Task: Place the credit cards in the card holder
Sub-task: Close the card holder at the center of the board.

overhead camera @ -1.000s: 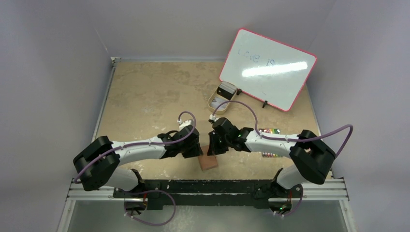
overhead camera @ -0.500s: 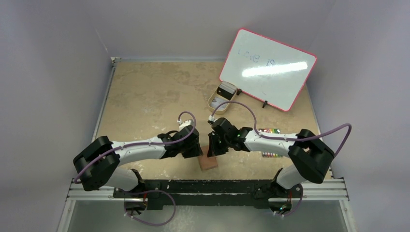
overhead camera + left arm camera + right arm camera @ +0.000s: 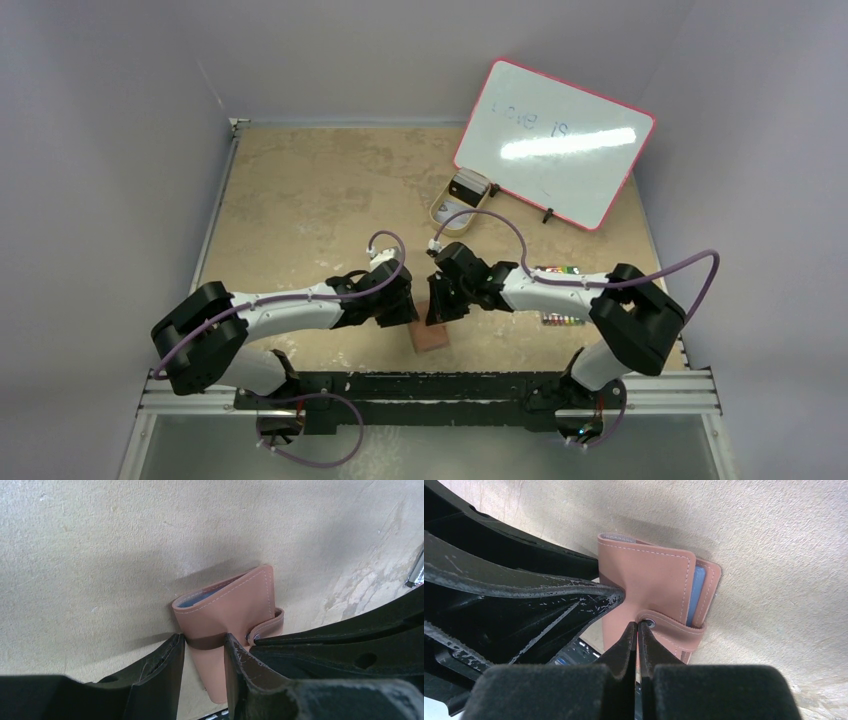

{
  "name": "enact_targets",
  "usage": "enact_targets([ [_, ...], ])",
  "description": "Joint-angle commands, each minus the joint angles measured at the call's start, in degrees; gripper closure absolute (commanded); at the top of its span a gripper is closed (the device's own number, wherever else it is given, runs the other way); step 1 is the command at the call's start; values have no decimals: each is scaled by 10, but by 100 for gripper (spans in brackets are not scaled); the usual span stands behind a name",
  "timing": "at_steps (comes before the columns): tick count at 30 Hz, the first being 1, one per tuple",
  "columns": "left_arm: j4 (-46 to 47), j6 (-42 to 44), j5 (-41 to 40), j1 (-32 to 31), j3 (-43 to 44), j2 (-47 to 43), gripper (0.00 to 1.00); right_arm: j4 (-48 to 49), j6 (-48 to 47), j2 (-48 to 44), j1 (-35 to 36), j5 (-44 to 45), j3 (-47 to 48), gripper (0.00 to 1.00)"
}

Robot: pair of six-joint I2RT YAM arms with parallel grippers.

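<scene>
Card holder [image 3: 235, 605] at left pincer [image 3: 202, 641]

Card holder [image 3: 432, 338]: a small salmon-brown leather bifold with pale stitching. It is folded shut and sits near the front edge of the table [image 3: 300, 200], about midway across. Its snap tab [image 3: 674, 630] wraps round the open edge onto the front cover, where a metal stud shows. A light blue credit card [image 3: 697, 595] is tucked between the covers, with only one long edge visible. Far back, a whitish striped piece, possibly another card [image 3: 465, 187], lies in an oval tray [image 3: 441, 213].
</scene>
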Motion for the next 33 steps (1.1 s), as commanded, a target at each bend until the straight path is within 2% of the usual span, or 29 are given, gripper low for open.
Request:
enact_targets([
  [1, 20, -7, -4, -3, -3, -20, 67, -1, -8, 22, 5, 8, 6, 100],
  [17, 23, -9, -4, -3, -14, -28, 66, 27, -2, 72, -4, -22, -26, 100],
  [23, 16, -15, -21, -3, -12, -47, 67, 17, -25, 59, -6, -35, 1, 99],
  [25, 0, -17, -41, -2, -6, -65, 67, 9, -29, 43, -6, -40, 19, 93],
  [28, -37, -10, -78, -2, 16, -97, 66, -20, -31, 7, -6, -18, 59, 77],
  [33, -104, 11, -152, -1, 68, -160, 60, -47, -32, -66, -6, 48, 96, 62],
])
